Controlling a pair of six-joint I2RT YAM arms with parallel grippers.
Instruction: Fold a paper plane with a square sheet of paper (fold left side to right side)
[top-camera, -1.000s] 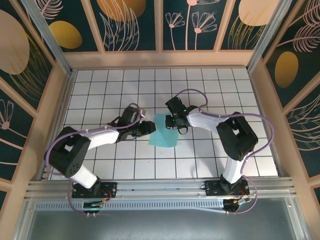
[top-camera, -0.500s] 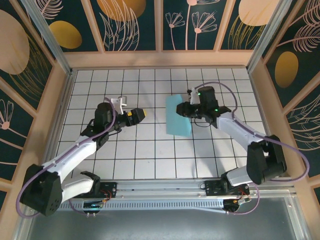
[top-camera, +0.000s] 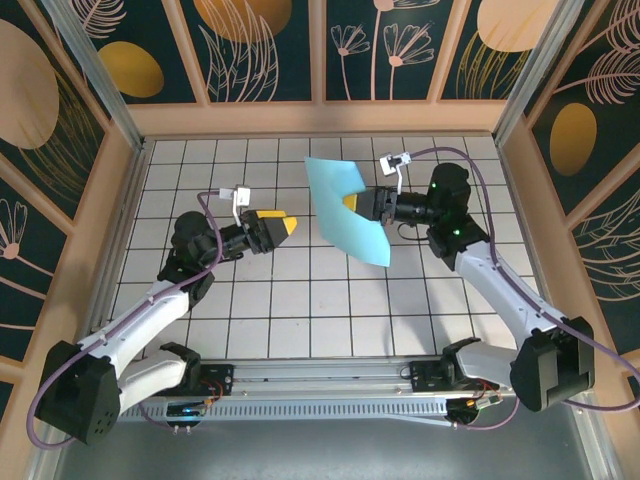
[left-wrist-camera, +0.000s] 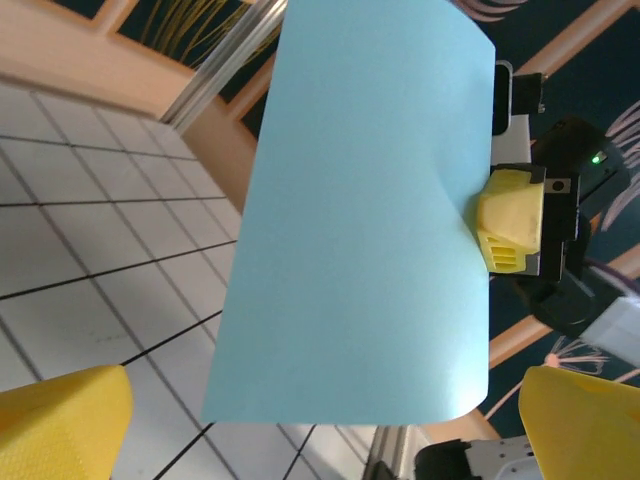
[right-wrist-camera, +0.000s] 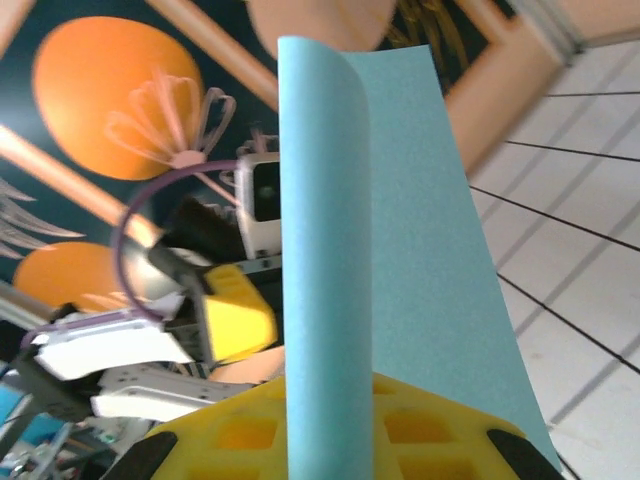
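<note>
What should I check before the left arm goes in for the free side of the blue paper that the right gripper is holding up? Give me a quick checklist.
1. Right gripper pinched on the square sheet of paper: ok, it clamps one edge.
2. Sheet off the table: ok, held upright in the air.
3. Left gripper open: ok, jaws wide, nothing between them.
4. Left gripper apart from the sheet and facing it: ok.
5. Sheet flat: not ok, it curves near the grip.
6. Crease in the sheet: cannot tell.
</note>
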